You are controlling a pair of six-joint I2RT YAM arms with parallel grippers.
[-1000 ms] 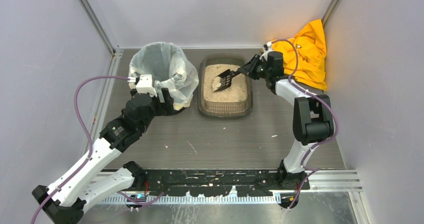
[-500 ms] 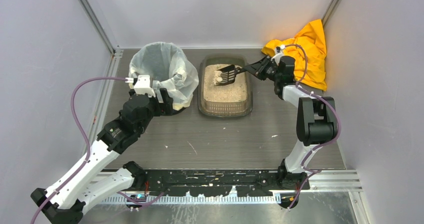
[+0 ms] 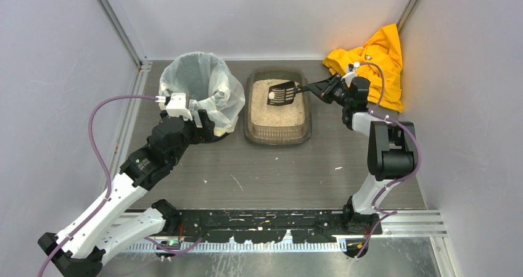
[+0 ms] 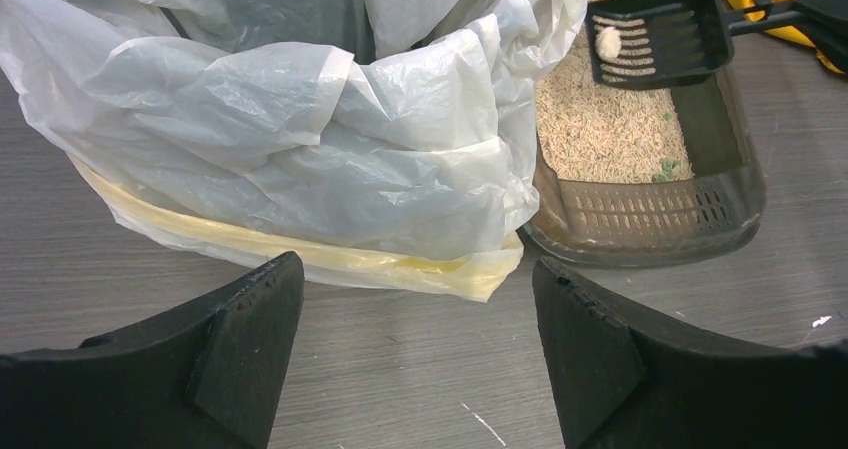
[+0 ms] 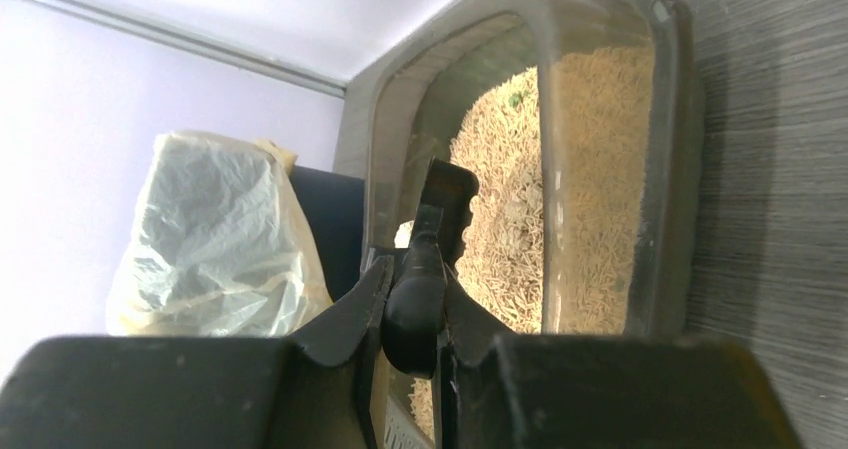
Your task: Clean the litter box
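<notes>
Litter box (image 3: 277,135), long axis near-to-far

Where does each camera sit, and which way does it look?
Top external: above and behind the arms, looking down on the table; both arms show.
Left wrist: low by the lined bin, facing it and the litter box; the open left hand shows.
Right wrist: looks along the scoop into the litter box; the right hand grips its handle.
Shared: all three show bin, litter box and scoop.
</notes>
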